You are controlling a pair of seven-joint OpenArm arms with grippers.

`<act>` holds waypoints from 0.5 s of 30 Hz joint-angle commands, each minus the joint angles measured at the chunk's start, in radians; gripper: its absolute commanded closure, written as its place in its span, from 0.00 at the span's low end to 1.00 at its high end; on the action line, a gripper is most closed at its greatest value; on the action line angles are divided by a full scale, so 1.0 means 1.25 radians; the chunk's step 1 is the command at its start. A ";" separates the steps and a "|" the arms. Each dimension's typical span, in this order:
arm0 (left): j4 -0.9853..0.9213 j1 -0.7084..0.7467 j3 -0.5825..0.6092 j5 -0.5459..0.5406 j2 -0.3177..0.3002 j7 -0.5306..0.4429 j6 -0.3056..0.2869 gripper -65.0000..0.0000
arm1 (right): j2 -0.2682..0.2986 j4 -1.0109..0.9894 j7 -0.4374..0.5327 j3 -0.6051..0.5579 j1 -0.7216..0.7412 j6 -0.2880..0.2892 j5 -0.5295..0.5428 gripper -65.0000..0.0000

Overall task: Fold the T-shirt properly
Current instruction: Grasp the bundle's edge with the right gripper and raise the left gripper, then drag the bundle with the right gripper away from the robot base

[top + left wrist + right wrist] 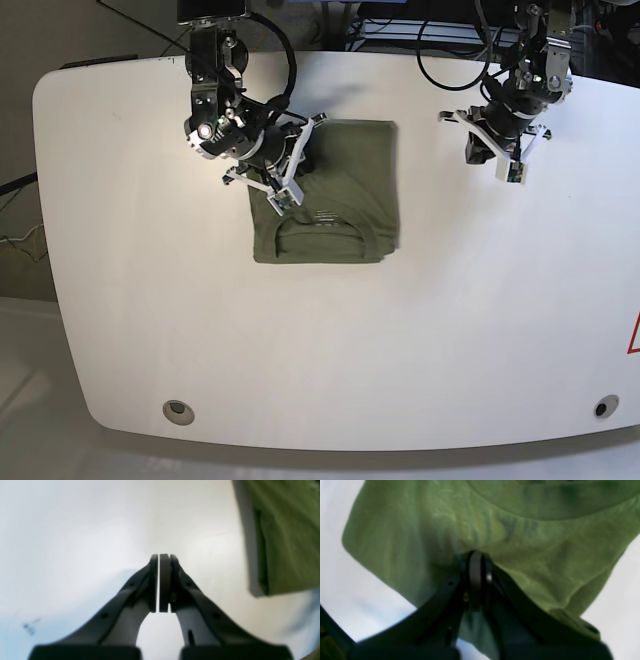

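Nearest the right wrist camera, the right gripper [476, 580] is sitting with its jaws pressed together on the T-shirt [480, 525], seemingly pinching a fold of it. The shirt is lying on the white table [450, 320] as a compact rectangle, collar facing the table's near edge, so the folding is looking nearly finished; perhaps only release and tidying are remaining. The left gripper [159, 580] is hanging closed and empty, beside the cloth. Counting: one shirt, two grippers, one table.
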 commanded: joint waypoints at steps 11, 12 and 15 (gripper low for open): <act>0.016 0.013 -0.056 -0.004 -0.019 -0.017 -0.060 1.00 | -0.047 -0.132 -0.032 -0.022 0.112 -0.006 -0.032 1.00; 0.016 0.020 -0.065 -0.004 -0.019 -0.017 -0.060 1.00 | -0.051 -0.143 -0.024 -0.023 0.122 -0.006 -0.032 1.00; 0.016 0.032 -0.084 -0.005 -0.019 -0.017 -0.061 1.00 | -0.052 -0.174 0.002 -0.025 0.146 -0.006 -0.033 1.00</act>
